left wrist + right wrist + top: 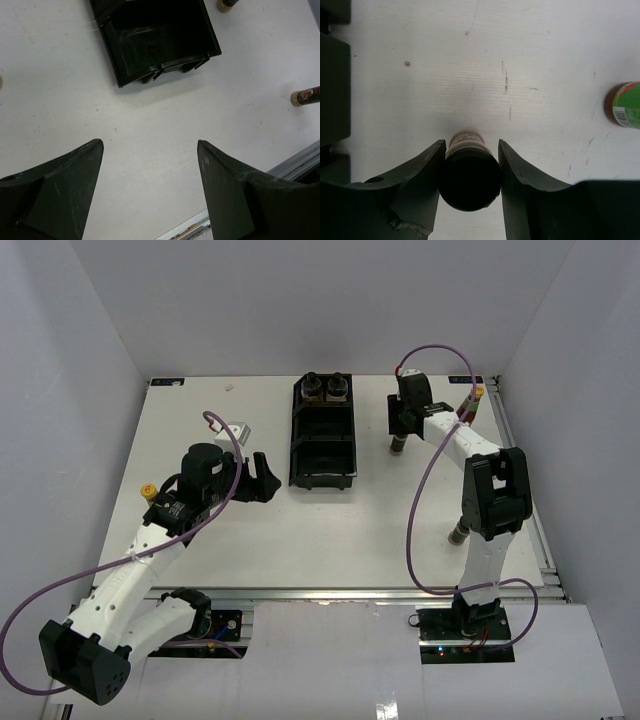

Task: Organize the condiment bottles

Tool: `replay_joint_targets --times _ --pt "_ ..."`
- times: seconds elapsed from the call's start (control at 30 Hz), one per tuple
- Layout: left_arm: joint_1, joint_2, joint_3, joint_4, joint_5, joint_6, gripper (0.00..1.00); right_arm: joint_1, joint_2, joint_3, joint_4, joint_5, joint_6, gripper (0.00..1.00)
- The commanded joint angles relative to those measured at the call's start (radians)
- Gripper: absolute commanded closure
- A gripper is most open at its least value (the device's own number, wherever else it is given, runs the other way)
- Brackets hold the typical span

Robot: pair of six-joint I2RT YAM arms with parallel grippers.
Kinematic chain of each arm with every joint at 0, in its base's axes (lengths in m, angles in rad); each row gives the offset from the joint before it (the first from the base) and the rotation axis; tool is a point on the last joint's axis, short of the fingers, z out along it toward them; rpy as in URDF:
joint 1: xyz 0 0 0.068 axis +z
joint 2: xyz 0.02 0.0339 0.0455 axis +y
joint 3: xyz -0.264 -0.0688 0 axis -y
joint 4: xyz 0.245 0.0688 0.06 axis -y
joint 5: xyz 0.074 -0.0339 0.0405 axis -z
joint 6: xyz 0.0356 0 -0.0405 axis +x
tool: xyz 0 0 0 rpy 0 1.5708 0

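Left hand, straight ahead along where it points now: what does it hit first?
The left hand points at the black tray: its empty end compartment comes first, with only table before it. If the hand is pitched down, it could touch the table sooner; depth is unclear.

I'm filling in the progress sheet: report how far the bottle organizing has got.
Done: two jars stand in the far compartment of the tray. In hand: the right gripper is shut on a black-capped jar. Left: the far-right sauce bottle, the left sauce bottle and the near-right jar, outside it. The left gripper is open.
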Motion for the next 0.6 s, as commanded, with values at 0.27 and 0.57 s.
replay_joint_targets --times 0.27,0.57 --pt "-0.003 -0.02 0.015 -0.006 -0.002 0.002 0.13 0.085 -0.133 0.229 0.018 -0.053 -0.036 0.92" --pt "-0.003 -0.03 0.024 -0.011 -0.012 0.002 0.13 0.211 0.028 0.472 -0.006 -0.032 -0.069 0.92"
